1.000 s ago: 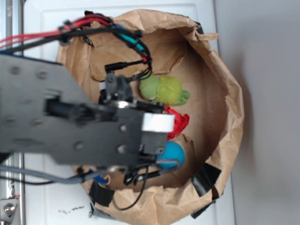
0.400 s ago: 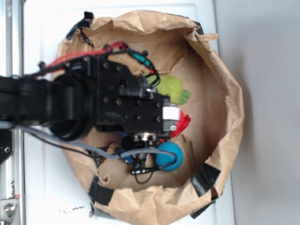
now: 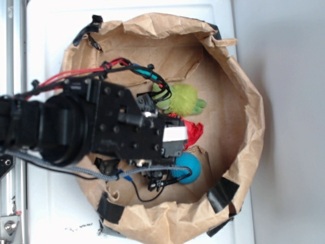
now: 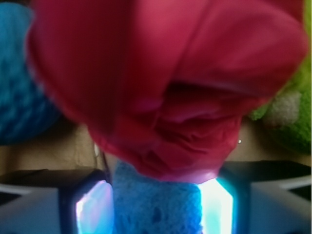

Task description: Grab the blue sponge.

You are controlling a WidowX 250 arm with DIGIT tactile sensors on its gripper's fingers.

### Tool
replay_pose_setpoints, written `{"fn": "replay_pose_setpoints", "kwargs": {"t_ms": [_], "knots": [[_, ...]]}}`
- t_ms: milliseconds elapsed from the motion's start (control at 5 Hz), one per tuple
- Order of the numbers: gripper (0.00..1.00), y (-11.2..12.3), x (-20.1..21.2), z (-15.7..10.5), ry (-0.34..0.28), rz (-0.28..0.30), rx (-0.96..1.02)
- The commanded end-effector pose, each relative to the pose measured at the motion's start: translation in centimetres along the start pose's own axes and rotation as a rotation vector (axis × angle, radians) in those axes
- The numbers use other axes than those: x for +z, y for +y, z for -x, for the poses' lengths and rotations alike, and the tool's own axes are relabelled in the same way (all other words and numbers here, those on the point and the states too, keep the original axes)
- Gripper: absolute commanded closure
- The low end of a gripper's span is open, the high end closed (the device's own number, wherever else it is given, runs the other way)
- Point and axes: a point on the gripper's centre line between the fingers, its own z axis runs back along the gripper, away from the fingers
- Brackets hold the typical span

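In the exterior view the black arm reaches in from the left over the crumpled brown paper bag (image 3: 244,81) lying open on the white table (image 3: 45,213), and its body hides the pincer entirely there. Going left to right in the wrist view: the round teal-blue dimpled ball (image 4: 22,78) sits at the far left, then the pincer (image 4: 154,200) at the bottom, its two fingers (image 4: 92,209) standing apart with the flat light-blue porous sponge (image 4: 156,207) between them. The sponge seems to fill the gap, but whether the pads already press it I cannot tell. A crumpled red soft thing (image 4: 165,83) fills the middle of the view just beyond the sponge, and a fuzzy green plush toy (image 4: 287,112) shows at the right edge.

To do the grip well, I judge the fingers should close squarely on the sponge's two long sides, firmly enough to compress the foam a little, without catching the red thing lying close against it. Lifting straight up should keep the ball and the plush undisturbed.
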Motion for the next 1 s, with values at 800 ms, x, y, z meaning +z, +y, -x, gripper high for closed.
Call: {"fn": "replay_pose_setpoints", "kwargs": {"t_ms": [800], "knots": [[1.0, 1.3, 13.6, 2.1, -0.232, -0.038, 0.241]]}}
